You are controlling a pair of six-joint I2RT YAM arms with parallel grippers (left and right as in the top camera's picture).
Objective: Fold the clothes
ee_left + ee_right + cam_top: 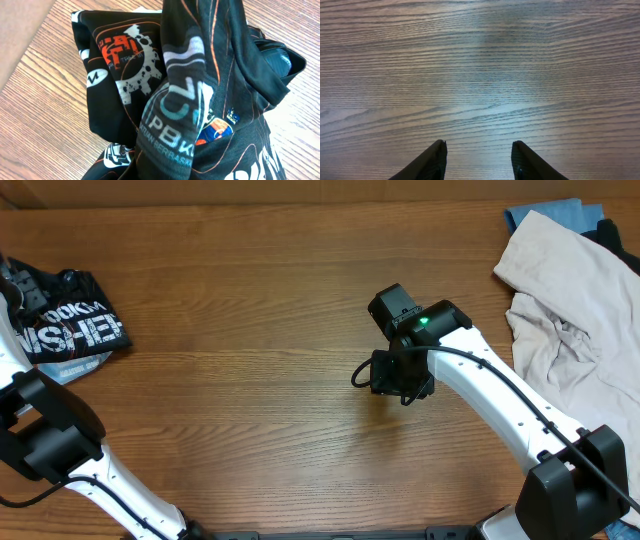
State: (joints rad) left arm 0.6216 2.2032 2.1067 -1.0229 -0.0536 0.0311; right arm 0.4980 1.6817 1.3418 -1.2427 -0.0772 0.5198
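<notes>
The black T-shirt (pixel 72 328) with big white lettering lies bunched at the table's far left edge. In the left wrist view the T-shirt (pixel 200 100) fills the picture, its folds with orange lines and logos rising close to the camera and hiding the fingers. My left gripper (pixel 12 290) is at the shirt's upper left corner, shut on the cloth. My right gripper (pixel 392 375) hovers over bare wood at mid-table. Its fingers (pixel 435 160) stand apart with only wood between them, and the right gripper (pixel 479 146) holds nothing.
A cream garment (pixel 570 310) lies heaped at the right edge, with a blue garment (pixel 545 212) behind it and a dark one (pixel 622 235) at the far right. The wooden table (pixel 250 400) spans the view. Both arm bases stand at the front edge.
</notes>
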